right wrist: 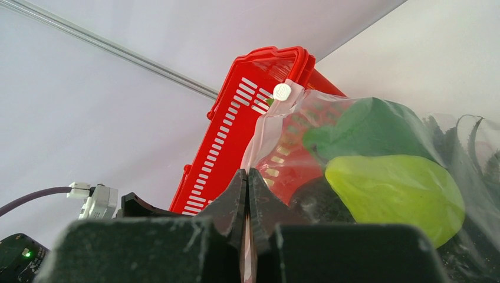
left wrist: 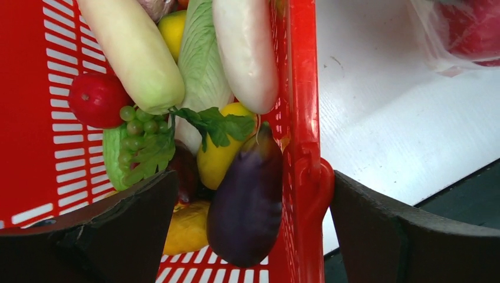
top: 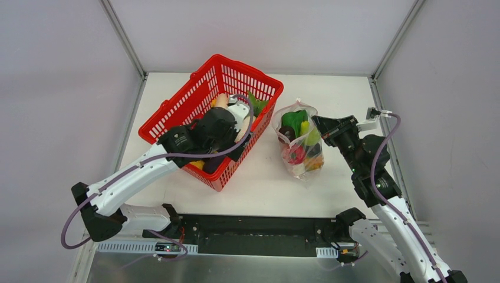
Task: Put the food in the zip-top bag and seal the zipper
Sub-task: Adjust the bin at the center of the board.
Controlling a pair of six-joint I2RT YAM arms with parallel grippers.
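Filling the bag [top: 298, 138], centre-right in the top view on the worktop [top: 259, 183], is the step in hand. The right jaws are pinched shut on its edge. The left jaws gape wide, empty, straddling the eggplant [left wrist: 244, 206] and the red basket [left wrist: 301, 88] wall. Next, I judge, close on the basket wall and shift the basket away from the bag.

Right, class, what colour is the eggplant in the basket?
Dark purple; the eggplant shows best in the left wrist view.
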